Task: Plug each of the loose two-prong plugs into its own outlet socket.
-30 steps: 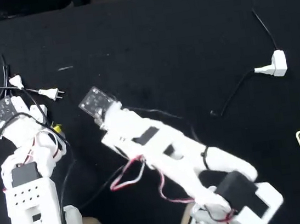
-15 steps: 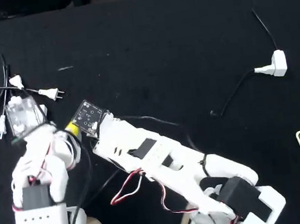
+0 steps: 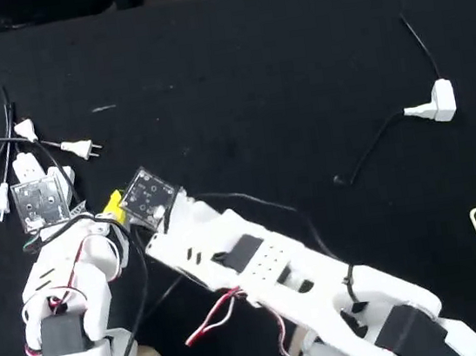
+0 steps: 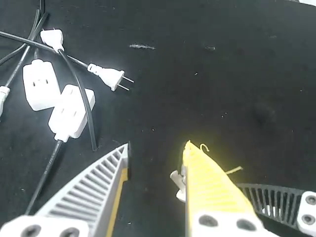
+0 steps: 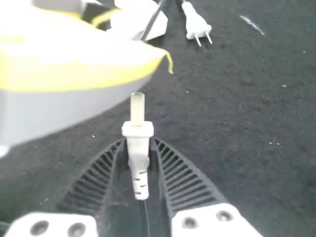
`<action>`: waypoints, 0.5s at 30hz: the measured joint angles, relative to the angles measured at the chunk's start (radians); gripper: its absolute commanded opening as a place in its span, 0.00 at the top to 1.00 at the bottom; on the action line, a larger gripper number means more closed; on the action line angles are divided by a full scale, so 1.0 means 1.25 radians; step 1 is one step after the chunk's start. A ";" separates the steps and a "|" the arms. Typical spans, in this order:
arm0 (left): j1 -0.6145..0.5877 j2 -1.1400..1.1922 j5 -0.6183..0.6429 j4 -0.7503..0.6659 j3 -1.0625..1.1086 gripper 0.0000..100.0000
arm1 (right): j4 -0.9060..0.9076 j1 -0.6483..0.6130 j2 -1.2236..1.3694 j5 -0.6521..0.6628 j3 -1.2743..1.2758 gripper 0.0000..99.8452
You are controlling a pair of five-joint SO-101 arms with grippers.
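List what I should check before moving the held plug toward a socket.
1. Right gripper shut on plug: ok.
2. Prongs sticking out past the fingers: ok.
3. Left gripper open, empty: ok.
4. Socket slots showing: ok.
5. Path ahead of prongs free: not ok, the left gripper's yellow finger sits close in front.

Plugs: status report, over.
Right gripper shut on a plug, prongs out. Left gripper open, empty, right beside it. Two sockets ahead, a cord draped over one.
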 measured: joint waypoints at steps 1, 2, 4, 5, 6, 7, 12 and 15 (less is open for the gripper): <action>0.000 0.000 -0.015 0.000 0.000 0.81 | 0.000 0.000 0.000 0.000 0.000 0.99; 0.005 0.000 -0.023 0.000 0.000 0.81 | 0.000 -0.001 0.000 0.000 0.000 0.99; 0.018 -0.001 -0.054 0.000 0.006 0.81 | 0.000 -0.002 0.000 0.000 0.004 0.99; 0.018 -0.001 -0.065 -0.001 0.016 0.81 | 0.000 -0.002 0.000 0.000 0.005 0.99; 0.018 0.000 -0.072 -0.007 0.027 0.81 | 0.001 -0.002 -0.007 0.000 0.005 0.99; 0.018 -0.002 -0.080 -0.016 0.039 0.81 | 0.005 -0.002 -0.020 0.000 0.006 0.99; 0.017 -0.010 -0.091 -0.033 0.050 0.81 | 0.052 -0.002 -0.101 0.000 0.018 0.99; 0.017 -0.010 -0.091 -0.038 0.055 0.81 | 0.072 -0.002 -0.150 -0.005 0.036 0.99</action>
